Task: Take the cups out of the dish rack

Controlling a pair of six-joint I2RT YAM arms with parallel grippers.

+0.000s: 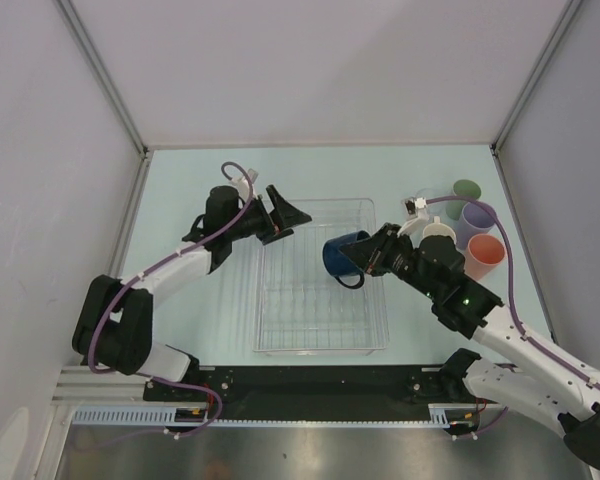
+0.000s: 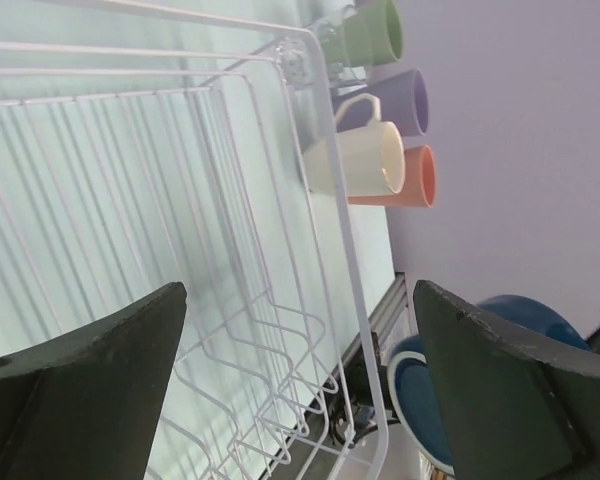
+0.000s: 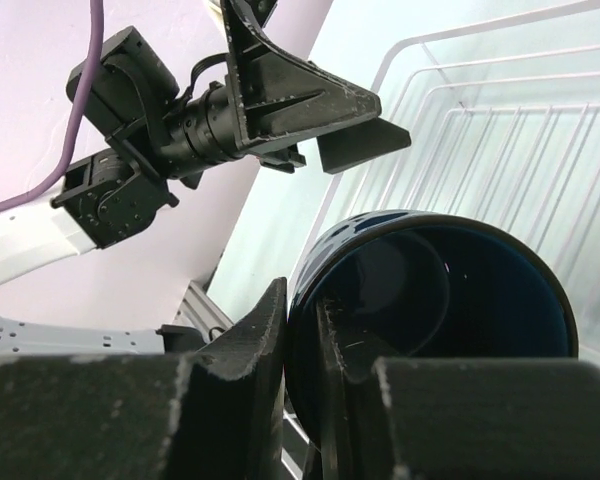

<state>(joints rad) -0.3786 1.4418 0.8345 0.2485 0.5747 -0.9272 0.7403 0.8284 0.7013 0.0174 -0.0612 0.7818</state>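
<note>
Right end effector [image 1: 370, 256]: clamped on dark blue mug [image 1: 342, 258] rim, over dish rack [image 1: 265, 300], 3 o'clock edge. Left end effector [image 2: 298, 300]: jaws spread wide, rack's 11 o'clock corner. Cream mug [image 1: 438, 238], green tumbler [image 1: 467, 190], lavender tumbler [image 1: 477, 217], salmon tumbler [image 1: 485, 255]: tabletop [image 1: 310, 170], rack's 2 o'clock.

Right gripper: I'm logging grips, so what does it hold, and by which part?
The right gripper pinches the dark blue mug by its rim wall, one finger inside, one outside.
</note>
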